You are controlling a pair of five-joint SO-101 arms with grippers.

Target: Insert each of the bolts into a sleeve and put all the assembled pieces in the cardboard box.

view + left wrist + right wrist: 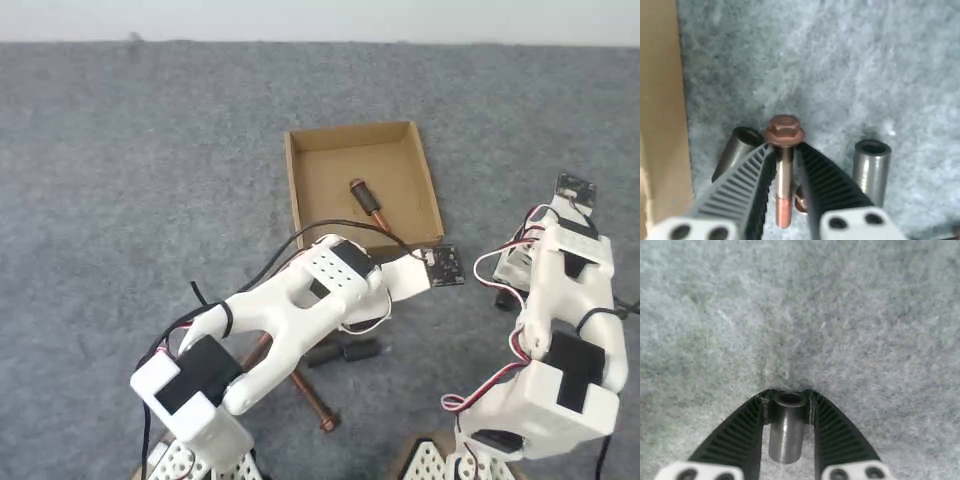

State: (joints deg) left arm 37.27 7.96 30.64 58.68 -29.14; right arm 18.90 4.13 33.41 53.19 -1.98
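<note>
Bolt [784,172], copper with a flanged hex head, lies with its shank between the jaws of the left gripper [784,150], the ribbed fingers [752,175] narrowed but not gripping it. A lying sleeve [737,147] is on one side, next to the cardboard box [660,125] wall, and a second sleeve [871,170] is on the other. Held sleeve [787,427], dark and hollow, is pinched between the closed-in fingers of the right gripper [787,400] over the grey felt table [120,150]. In the high view, the box sits upper centre and holds one assembled piece [367,205] — a loose bolt [310,398] lies at lower centre, the right arm [565,300] at the right edge.
</note>
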